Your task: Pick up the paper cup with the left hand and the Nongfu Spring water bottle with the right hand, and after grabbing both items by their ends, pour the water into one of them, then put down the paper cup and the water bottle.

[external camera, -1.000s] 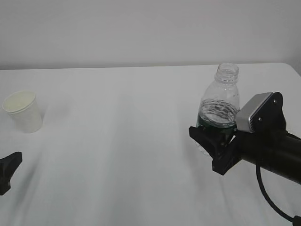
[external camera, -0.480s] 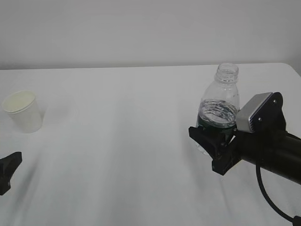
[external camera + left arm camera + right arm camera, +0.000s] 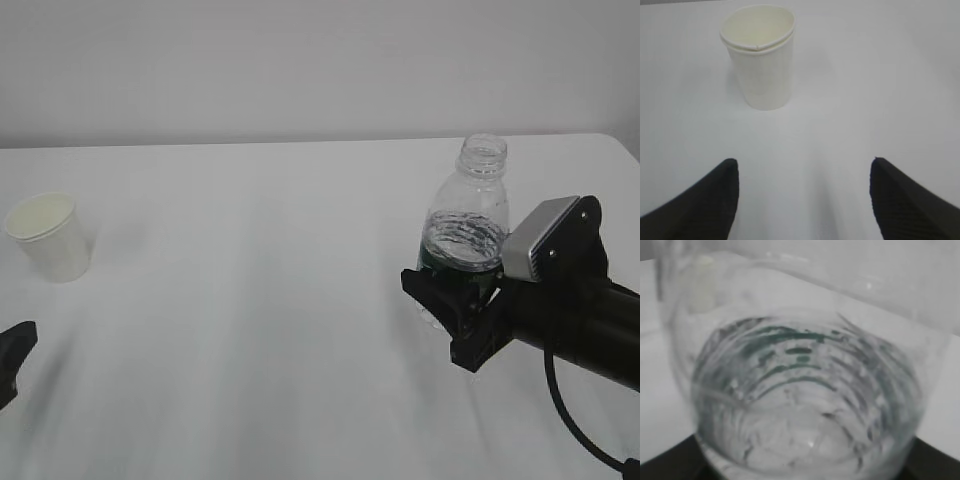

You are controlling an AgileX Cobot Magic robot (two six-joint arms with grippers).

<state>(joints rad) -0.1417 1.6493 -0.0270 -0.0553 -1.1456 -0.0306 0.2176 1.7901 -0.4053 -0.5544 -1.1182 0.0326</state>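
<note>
Exterior view shows the paper cup (image 3: 49, 236) upright at far left, beyond and apart from the left hand (image 3: 10, 360), which is cut off at the frame's edge. Left wrist view has the cup standing ahead between the two black fingers (image 3: 700, 200), jaws spread wide and empty. On the right, the Nongfu Spring water bottle (image 3: 465, 225) stands upright, its lower body hidden inside the right hand (image 3: 452, 300), which clasps it. Right wrist view is blurred, filled by ribbed plastic and the water (image 3: 805, 410).
</note>
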